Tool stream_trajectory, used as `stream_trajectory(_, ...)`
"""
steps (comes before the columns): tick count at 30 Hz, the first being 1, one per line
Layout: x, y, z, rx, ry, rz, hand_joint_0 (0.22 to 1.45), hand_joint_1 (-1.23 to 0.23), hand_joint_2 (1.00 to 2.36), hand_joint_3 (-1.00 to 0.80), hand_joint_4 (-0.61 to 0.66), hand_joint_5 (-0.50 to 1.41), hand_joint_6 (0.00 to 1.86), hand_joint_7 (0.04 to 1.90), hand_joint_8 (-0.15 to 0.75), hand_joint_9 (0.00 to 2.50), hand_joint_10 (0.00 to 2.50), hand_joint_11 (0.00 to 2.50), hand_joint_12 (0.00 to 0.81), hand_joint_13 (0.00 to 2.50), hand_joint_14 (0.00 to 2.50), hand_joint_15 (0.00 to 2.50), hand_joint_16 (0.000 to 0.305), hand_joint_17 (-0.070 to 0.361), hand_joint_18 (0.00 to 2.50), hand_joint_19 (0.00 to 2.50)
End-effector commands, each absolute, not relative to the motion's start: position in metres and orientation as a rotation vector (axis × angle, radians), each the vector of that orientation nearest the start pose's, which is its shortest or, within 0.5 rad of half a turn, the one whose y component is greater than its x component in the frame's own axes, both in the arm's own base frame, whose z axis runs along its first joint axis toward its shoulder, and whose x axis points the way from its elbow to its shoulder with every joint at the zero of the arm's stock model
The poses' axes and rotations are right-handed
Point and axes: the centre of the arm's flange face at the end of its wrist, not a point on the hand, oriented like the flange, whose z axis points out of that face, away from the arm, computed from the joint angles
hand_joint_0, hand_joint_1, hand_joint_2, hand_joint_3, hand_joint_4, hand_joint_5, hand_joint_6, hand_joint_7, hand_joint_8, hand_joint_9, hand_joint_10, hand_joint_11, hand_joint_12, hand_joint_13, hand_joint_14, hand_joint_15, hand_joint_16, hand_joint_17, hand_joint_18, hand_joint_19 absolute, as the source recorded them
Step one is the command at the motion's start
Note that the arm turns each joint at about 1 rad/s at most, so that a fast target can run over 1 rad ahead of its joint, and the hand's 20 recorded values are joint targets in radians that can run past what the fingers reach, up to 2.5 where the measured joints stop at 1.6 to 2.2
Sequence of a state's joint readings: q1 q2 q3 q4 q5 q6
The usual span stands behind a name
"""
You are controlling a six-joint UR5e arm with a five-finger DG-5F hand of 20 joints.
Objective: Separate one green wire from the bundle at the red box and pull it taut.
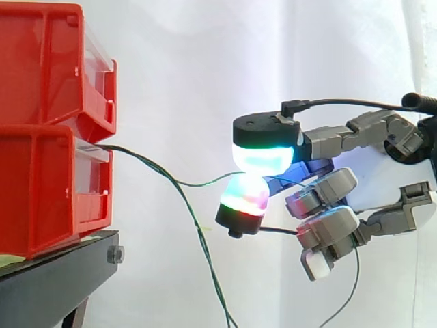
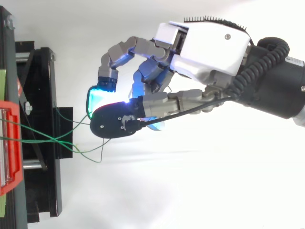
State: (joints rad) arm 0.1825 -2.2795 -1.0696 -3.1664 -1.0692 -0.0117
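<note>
Pads [image 1: 263, 158] of the hand [image 2: 209, 47] pinch one green wire [image 1: 160, 171] from the lower red bin [image 1: 48, 191]. A second wire [image 1: 205, 253] hangs loose below

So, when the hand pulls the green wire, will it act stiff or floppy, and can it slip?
Probably floppy: the green wire sags between the red box and the hand, and another strand hangs limp. Thin and likely light, it may slip from the rounded pads pinching it.

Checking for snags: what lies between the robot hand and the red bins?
Side view: only green wires, one running from the red bins to the pinching robot hand, others drooping below.
</note>
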Motion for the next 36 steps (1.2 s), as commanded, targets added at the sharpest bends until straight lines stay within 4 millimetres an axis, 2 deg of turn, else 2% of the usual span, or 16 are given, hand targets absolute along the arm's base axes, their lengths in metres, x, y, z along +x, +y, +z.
stream_trajectory(1,0.7435,-0.0470,0.2880,1.432,1.164,0.796,0.61,-0.73,1.02,-0.21,0.08,-0.19,0.94,0.97,0.246,0.98,1.01,1.36,0.297,1.39,0.01,1.50,0.053,0.119,0.95,0.71)
stream_trajectory(3,0.7433,-0.0471,0.2873,1.432,1.165,0.795,0.59,-0.68,1.01,-0.36,0.10,-0.18,0.92,0.98,0.250,0.98,1.00,1.35,0.306,1.39,0.01,1.49,0.052,0.118,0.95,0.71)
stream_trajectory(8,0.7438,-0.0458,0.2881,1.430,1.164,0.798,0.55,-0.59,1.00,-0.47,0.11,-0.17,0.91,1.01,0.259,1.00,0.96,1.35,0.319,1.40,0.01,1.49,0.054,0.121,0.96,0.72)
stream_trajectory(10,0.7438,-0.0458,0.2881,1.429,1.165,0.797,0.55,-0.57,1.00,-0.47,0.11,-0.17,0.91,1.01,0.260,1.01,0.94,1.35,0.309,1.40,0.01,1.48,0.054,0.121,0.96,0.72)
stream_trajectory(14,0.7434,-0.0458,0.2873,1.430,1.169,0.796,0.60,-0.62,1.01,-0.27,0.09,-0.16,0.92,1.06,0.246,1.04,0.87,1.42,0.301,1.39,0.01,1.49,0.052,0.118,0.96,0.73)
stream_trajectory(15,0.7436,-0.0469,0.2880,1.431,1.165,0.797,0.59,-0.64,1.02,-0.20,0.10,-0.16,0.93,1.05,0.274,1.03,1.00,1.31,0.333,1.42,0.01,1.47,0.057,0.127,1.00,0.70)
stream_trajectory(17,0.7437,-0.0457,0.2880,1.430,1.167,0.798,0.60,-0.68,1.02,-0.09,0.08,-0.16,0.93,1.08,0.294,1.04,1.03,1.29,0.343,1.43,0.01,1.48,0.058,0.130,1.01,0.70)
stream_trajectory(19,0.7433,-0.0471,0.2873,1.432,1.165,0.795,0.60,-0.70,1.02,-0.07,0.06,-0.16,0.93,1.09,0.291,1.03,1.05,1.29,0.351,1.43,0.00,1.47,0.059,0.132,1.02,0.69)
stream_trajectory(26,0.7434,-0.0458,0.2873,1.431,1.168,0.797,0.61,-0.71,1.02,-0.10,0.06,-0.17,0.94,1.02,0.268,1.02,0.99,1.32,0.335,1.42,0.01,1.48,0.057,0.128,1.00,0.71)
stream_trajectory(27,0.7437,-0.0457,0.2880,1.430,1.167,0.798,0.59,-0.69,1.02,-0.23,0.10,-0.17,0.93,1.03,0.243,1.03,0.87,1.43,0.298,1.39,0.01,1.50,0.052,0.118,0.96,0.73)
stream_trajectory(31,0.7433,-0.0469,0.2873,1.433,1.166,0.797,0.57,-0.60,1.01,-0.42,0.11,-0.17,0.92,1.00,0.252,1.03,0.88,1.40,0.306,1.39,0.01,1.49,0.053,0.119,0.96,0.73)
stream_trajectory(36,0.7433,-0.0471,0.2873,1.433,1.164,0.796,0.60,-0.62,1.01,-0.33,0.10,-0.17,0.92,1.04,0.239,1.04,0.84,1.44,0.299,1.38,0.01,1.48,0.052,0.118,0.96,0.73)
